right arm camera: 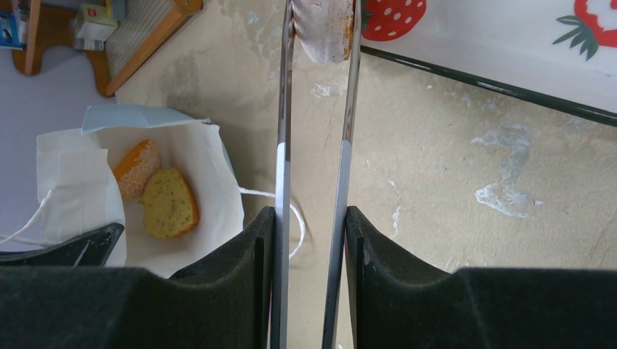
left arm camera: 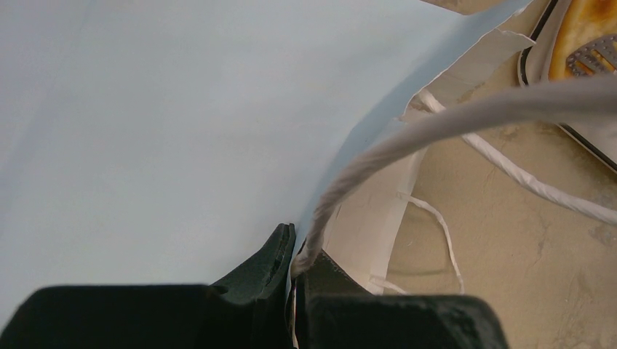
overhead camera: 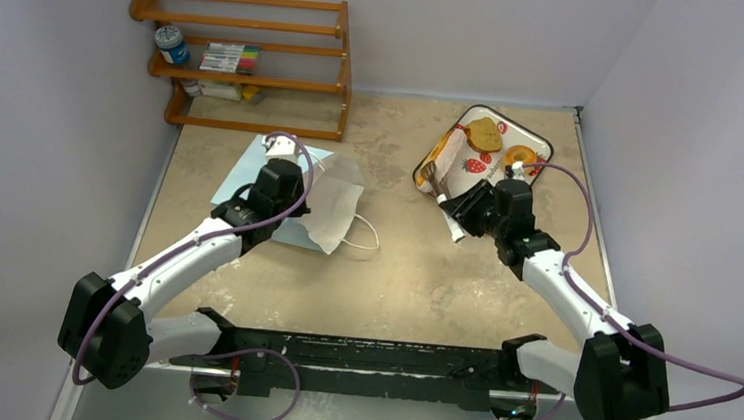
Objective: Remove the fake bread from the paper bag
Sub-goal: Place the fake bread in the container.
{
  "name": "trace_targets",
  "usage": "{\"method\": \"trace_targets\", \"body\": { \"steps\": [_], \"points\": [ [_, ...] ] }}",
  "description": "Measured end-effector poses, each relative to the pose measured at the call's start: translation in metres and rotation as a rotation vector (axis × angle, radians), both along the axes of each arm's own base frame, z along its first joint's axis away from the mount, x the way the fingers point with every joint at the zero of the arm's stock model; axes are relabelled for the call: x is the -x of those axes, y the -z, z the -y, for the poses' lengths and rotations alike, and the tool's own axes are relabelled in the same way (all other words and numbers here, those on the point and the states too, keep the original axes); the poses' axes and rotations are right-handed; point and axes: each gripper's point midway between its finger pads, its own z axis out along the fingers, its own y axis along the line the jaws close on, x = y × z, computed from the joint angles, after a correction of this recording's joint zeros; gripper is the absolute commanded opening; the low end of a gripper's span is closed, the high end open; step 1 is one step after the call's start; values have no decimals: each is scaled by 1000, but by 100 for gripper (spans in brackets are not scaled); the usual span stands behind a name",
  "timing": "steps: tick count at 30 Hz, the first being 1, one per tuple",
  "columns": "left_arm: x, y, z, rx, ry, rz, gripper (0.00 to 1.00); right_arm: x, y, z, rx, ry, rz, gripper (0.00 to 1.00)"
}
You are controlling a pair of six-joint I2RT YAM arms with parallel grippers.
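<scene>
While the left gripper [left arm camera: 295, 243] is clamped fully shut on the bag [left arm camera: 182, 109], pinching its cord handle [left arm camera: 473, 116] close to the rim, the blue side wall fills the space to its left. The white mouth opens just ahead and to its right. That grip looks meant to steady the bag and keep the mouth facing the other arm, so a tool can reach in without dragging the paper along.

Inside, on the white lining, two bread pieces lie close together: an orange crusted piece [right arm camera: 134, 169] and a toast [right arm camera: 171, 203]. Seen from the right gripper [right arm camera: 311, 218], they sit well off to its left.

The right gripper is closed on tongs [right arm camera: 282, 167], one pad pressing each blade, so the tips far ahead of it nip the roll [right arm camera: 324, 29]. Tongs probably serve because the fingers alone would be clumsy inside a paper bag.

The roll is at the near rim of the tray [right arm camera: 473, 36], straight ahead of the gripper. Whether it rests there or hangs just above, I cannot tell. Farther ahead, the tray holds a second toast [overhead camera: 484, 135] and, apart from it, a doughnut [overhead camera: 521, 158].

By my reckoning the roll is about to be set down, and two pieces are left to fetch.
</scene>
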Motion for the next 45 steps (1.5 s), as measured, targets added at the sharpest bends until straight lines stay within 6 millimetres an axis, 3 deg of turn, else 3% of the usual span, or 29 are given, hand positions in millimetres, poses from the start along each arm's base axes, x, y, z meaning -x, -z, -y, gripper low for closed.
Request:
{"method": "trace_targets", "body": {
  "steps": [2,7,13,19,29,37,45],
  "points": [
    [0,0,0,0,0,0,0,-2,0,2,-2,9,2,4],
    [-1,-2,0,1,1,3,0,-4,3,3,-9,12,-9,31],
    [-1,-2,1,0,5,2,0,-6,11,0,-22,6,-30,45],
    [-2,1,3,-2,10,-7,0,-5,12,0,-30,1,-39,50],
    [-3,2,5,-11,24,-12,0,1,11,7,-23,16,-56,50],
    [-3,2,5,-10,25,-12,0,13,-2,11,-26,19,-44,49],
    [-3,2,5,-9,27,-12,0,22,2,14,-18,23,-63,48]
  ]
}}
